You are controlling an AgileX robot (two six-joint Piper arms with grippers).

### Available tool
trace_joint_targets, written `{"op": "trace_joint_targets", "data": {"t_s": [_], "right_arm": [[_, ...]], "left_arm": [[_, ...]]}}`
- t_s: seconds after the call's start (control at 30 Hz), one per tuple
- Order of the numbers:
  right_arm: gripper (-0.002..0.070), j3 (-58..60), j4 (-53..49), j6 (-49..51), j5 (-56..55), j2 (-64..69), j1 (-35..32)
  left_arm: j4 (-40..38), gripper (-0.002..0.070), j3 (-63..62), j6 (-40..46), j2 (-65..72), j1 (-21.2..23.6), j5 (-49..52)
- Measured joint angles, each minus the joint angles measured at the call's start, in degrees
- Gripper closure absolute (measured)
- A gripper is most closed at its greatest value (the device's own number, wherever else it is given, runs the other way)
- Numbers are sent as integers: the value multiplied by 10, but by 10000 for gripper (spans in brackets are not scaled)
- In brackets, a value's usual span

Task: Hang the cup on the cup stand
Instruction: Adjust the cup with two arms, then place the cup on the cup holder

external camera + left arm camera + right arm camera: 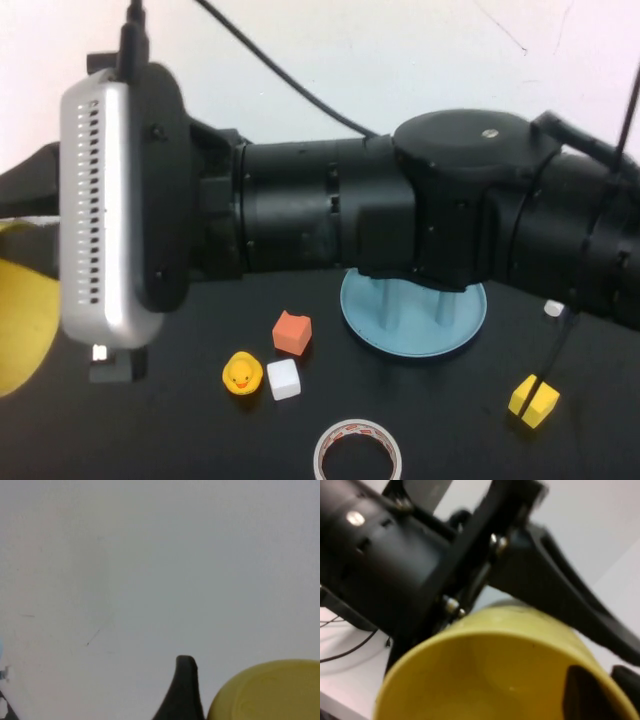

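While our right arm (430, 210) stretches across the black bench (180, 440), our right gripper (590, 695) has a finger inside the yellow cup (495, 675), grasping its wall at the far left. Our left gripper (184, 690) flanks the cup with jaws spread. Behind the arm stands the cup stand (412, 320), with tape roll (360, 452), duck (242, 375) and blocks (292, 333) nearby.
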Motion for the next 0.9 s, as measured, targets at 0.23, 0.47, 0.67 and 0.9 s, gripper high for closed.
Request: {"op": "trace_joint_targets", "data": {"t_s": [0.23, 0.47, 0.67, 0.9], "right_arm": [[302, 0, -1, 41, -57, 8, 4], [247, 4, -2, 91, -69, 5, 4], [246, 81, -121, 224, -92, -55, 4], [246, 214, -271, 401, -90, -149, 4]], "left_arm": [[0, 119, 0, 68, 0, 0, -18], [-1, 120, -1, 146, 0, 0, -83], [-6, 120, -17, 272, 0, 0, -136], [-12, 120, -51, 540, 29, 0, -158]]}}
